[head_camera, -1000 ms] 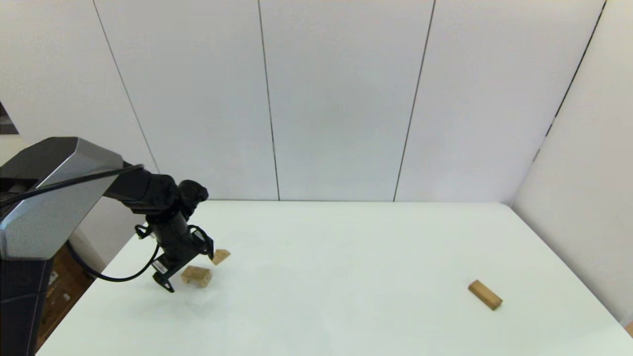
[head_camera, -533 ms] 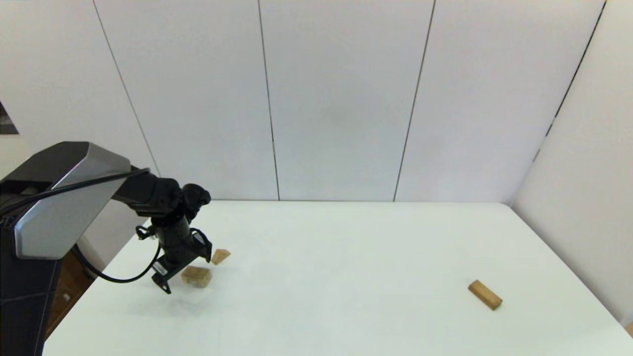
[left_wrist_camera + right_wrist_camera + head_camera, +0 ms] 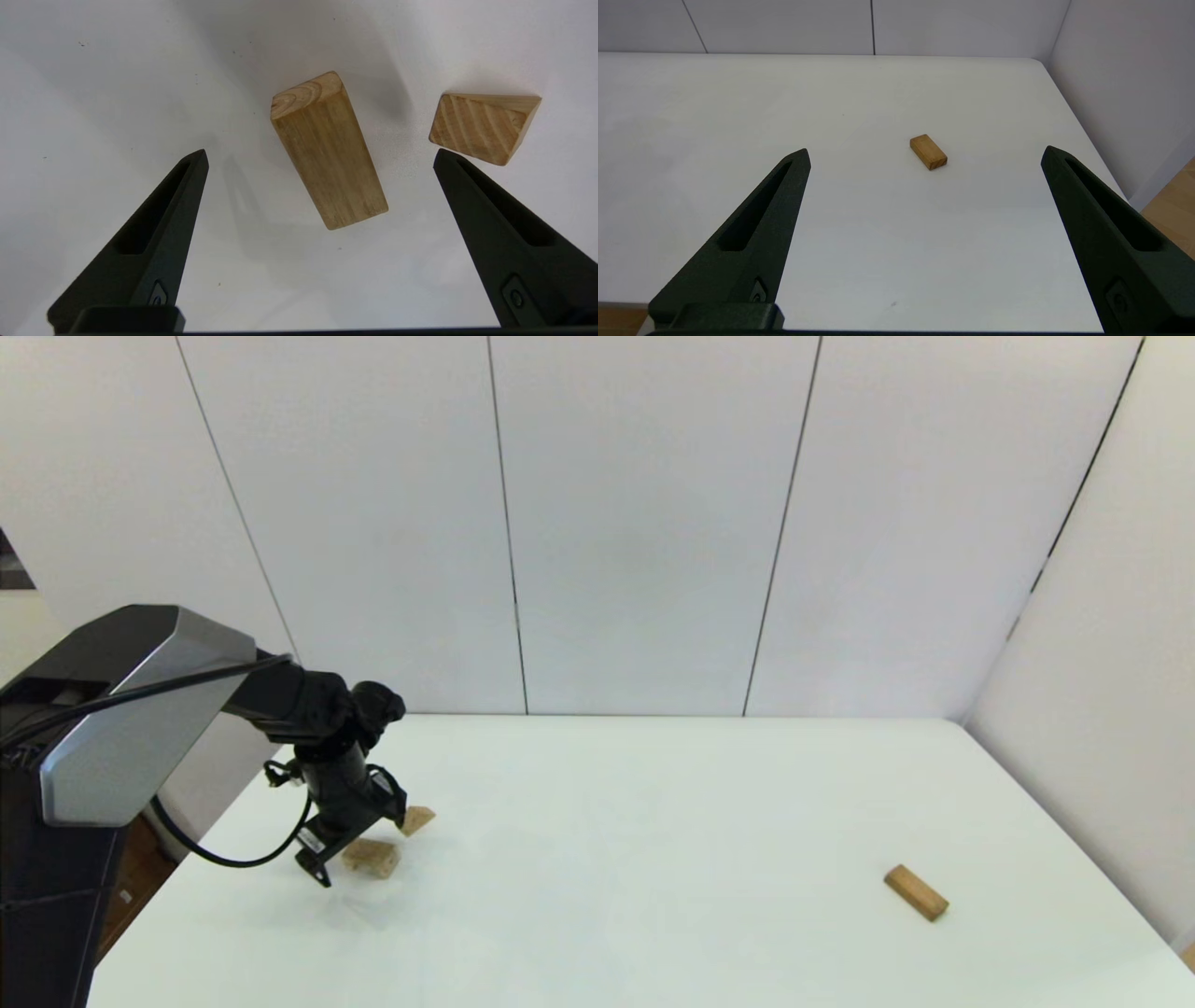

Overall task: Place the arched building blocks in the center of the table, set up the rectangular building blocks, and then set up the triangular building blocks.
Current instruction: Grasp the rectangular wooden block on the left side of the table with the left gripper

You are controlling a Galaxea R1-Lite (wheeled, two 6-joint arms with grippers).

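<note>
**Left hand over the arched block**

White surface [image 3: 653, 821] is carrying three blocks. Left hand [image 3: 319, 154] is hovering spread wide, gripping nothing, over the arched block [image 3: 327, 149], seemingly not touching it; the triangular block [image 3: 481, 128] is lying just beside. Right hand [image 3: 924, 154] is gaping, well short of the rectangular block [image 3: 928, 151].

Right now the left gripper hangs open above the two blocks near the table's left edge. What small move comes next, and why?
Probably lower the left gripper straight down and close on the arched block. Its open fingers already straddle that block, which lies flat on the table, untouched. The triangular block sits close by one fingertip, so descend carefully. The right gripper waits open, far from the rectangular block.
</note>
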